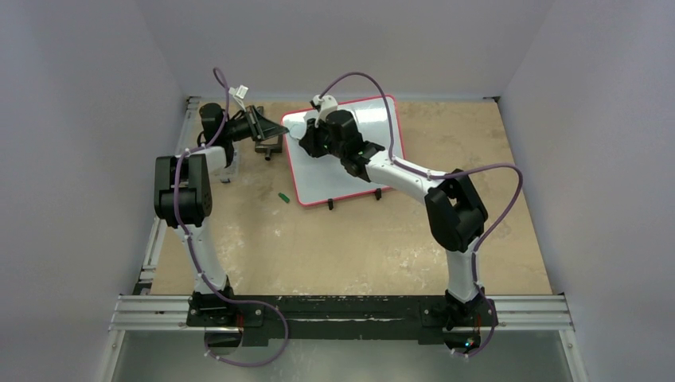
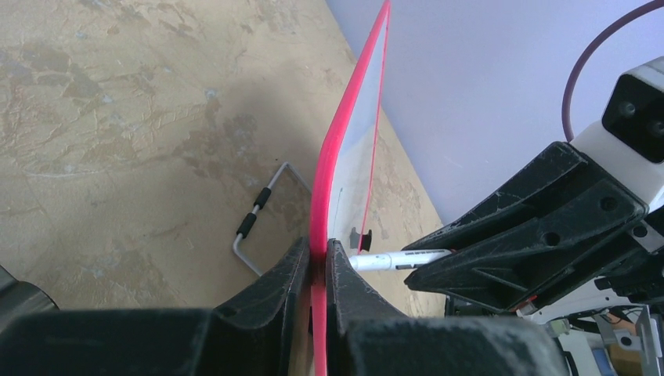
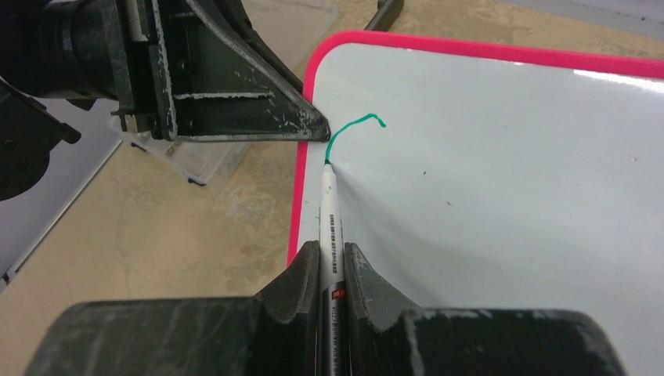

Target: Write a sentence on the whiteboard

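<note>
The whiteboard (image 1: 338,181) sits at the far middle of the table (image 1: 318,255). Its red frame is pinched near the far-left corner by the left gripper (image 2: 317,254), jaws pressed on the edge, judged a brace so the board is not shoved about under the pen. A marker (image 3: 329,207) is clamped lengthwise in the right gripper (image 3: 333,254), tip touching the board by that corner, where the sentence (image 3: 350,128) is barely begun: one green hook.

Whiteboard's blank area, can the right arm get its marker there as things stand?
Probably yes: the marker touches the whiteboard, nothing lies across it, and the left fingers only pinch its edge.
</note>
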`<state>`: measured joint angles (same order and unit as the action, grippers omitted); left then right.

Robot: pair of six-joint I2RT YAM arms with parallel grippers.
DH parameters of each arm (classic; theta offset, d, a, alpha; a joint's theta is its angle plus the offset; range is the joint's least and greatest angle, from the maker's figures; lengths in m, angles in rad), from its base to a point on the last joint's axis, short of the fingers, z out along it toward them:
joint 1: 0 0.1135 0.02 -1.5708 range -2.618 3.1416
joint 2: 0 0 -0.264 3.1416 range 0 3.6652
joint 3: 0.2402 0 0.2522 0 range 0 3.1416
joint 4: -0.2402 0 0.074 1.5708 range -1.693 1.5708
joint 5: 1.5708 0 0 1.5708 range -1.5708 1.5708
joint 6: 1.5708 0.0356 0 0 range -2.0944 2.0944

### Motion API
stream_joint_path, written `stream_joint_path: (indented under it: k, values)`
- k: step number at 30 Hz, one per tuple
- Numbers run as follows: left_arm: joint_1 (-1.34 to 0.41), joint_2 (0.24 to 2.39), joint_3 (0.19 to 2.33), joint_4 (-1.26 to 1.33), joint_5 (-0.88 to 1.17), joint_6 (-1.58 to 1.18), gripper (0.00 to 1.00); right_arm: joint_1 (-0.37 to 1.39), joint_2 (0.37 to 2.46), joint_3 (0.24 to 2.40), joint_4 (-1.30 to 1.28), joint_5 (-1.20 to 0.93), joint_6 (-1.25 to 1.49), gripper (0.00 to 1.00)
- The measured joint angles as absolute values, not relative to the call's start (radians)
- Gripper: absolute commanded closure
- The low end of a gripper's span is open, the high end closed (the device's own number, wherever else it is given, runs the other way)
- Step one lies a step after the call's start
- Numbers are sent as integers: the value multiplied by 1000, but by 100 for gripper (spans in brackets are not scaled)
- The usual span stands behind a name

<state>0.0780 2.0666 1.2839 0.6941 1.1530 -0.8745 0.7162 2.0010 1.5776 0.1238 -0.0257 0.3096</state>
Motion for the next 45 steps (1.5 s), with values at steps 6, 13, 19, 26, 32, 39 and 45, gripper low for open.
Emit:
stream_joint_path:
  k: [6, 13, 19, 26, 32, 39, 45]
  values:
    - [78, 2067, 1280, 694, 1151, -876, 100, 720, 1964, 1517, 123, -25, 309, 100]
    - [78, 2067, 1280, 698, 1153, -877, 100, 719, 1938, 1484, 113, -8, 302, 100]
    - [78, 2067, 1280, 702, 1151, -879, 100, 720, 1936, 1492, 94, 19, 295, 100]
    - [78, 2067, 1278, 712, 1152, -881, 100, 720, 1936, 1518, 64, 57, 290, 100]
    - [78, 2067, 1278, 733, 1157, -899, 100, 720, 1927, 1522, 60, 57, 287, 100]
    - [78, 2067, 1278, 748, 1166, -907, 100, 720, 1911, 1522, 64, 33, 288, 100]
    - [78, 2067, 1278, 754, 1168, -908, 100, 720, 1911, 1525, 65, 32, 291, 100]
